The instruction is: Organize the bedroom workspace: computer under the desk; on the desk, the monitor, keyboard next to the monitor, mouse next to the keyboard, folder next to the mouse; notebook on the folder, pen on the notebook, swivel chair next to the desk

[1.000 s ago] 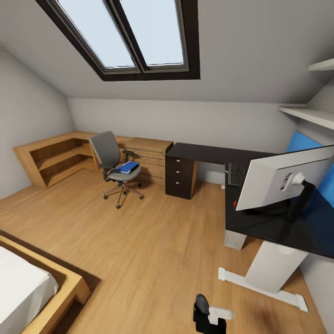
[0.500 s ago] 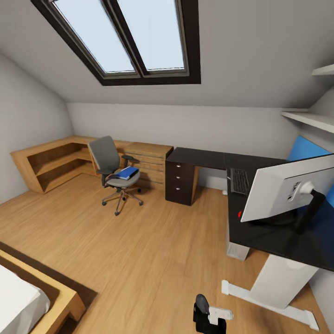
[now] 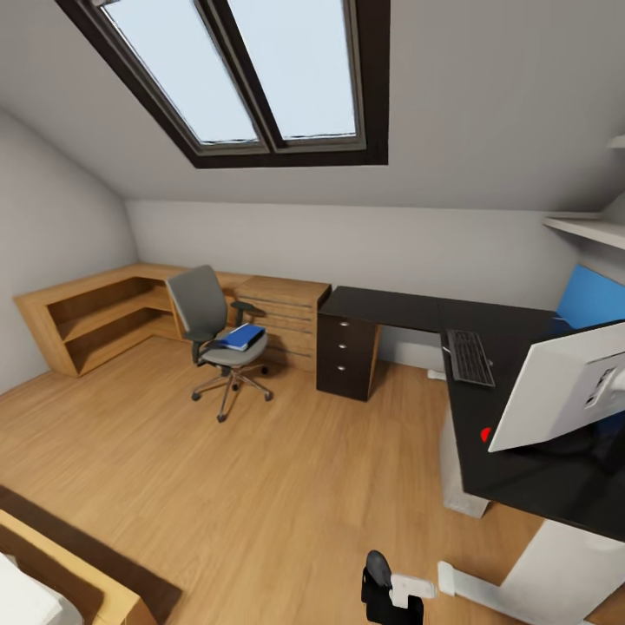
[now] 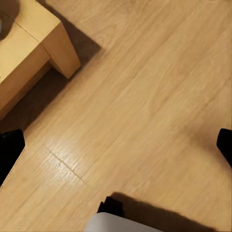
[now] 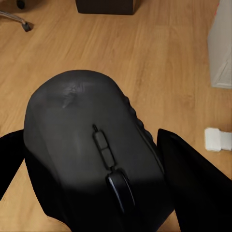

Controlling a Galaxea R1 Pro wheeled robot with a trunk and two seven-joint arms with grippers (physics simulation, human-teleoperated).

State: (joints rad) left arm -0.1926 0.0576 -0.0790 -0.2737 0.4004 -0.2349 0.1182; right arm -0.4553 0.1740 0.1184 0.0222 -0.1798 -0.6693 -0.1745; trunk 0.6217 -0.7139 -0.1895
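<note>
- Between the right end effector's (image 5: 96, 193) fingers sits the mouse (image 5: 92, 145), pinched; the left end effector (image 4: 116, 145) is spread over bare floor.
- Since a second ago the view swung left; the tabletop (image 3: 521, 451), monitor (image 3: 564, 391) and keyboard (image 3: 470, 356) now lie at three o'clock.
- Placing the mouse beside the keyboard comes next, I judge.

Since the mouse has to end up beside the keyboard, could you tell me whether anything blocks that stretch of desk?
Nothing visible does. The desk top around the keyboard looks bare; the monitor stands apart, nearer the camera. The right claw holds the mouse.
</note>
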